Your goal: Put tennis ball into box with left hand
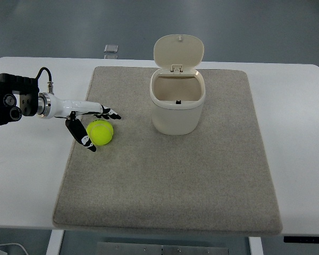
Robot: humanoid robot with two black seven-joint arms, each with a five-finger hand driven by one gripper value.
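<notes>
1. Top view looks steeply down on a white tabletop (297,106) covered across its middle by a large grey-beige mat (170,180)
2. One arm enters from the picture's left edge, black at the wrist, then white, ending in the left robot hand (90,125)
3. Its fingers (110,113) are spread and released, grasping nothing: one group reaches over the top of the ball, while another black-tipped finger angles down along the ball's left side
4. A yellow-green tennis ball (100,133) lies on the mat near its left edge, just beside the hand and between those fingers; whether they touch it cannot be told
5. A cream box (177,114) stands upright on the mat, well apart to the right of the ball, its hinged lid (178,51) tipped back and its inside open
6. A small grey object (111,49) lies on the floor beyond the tabletop's far edge
</notes>
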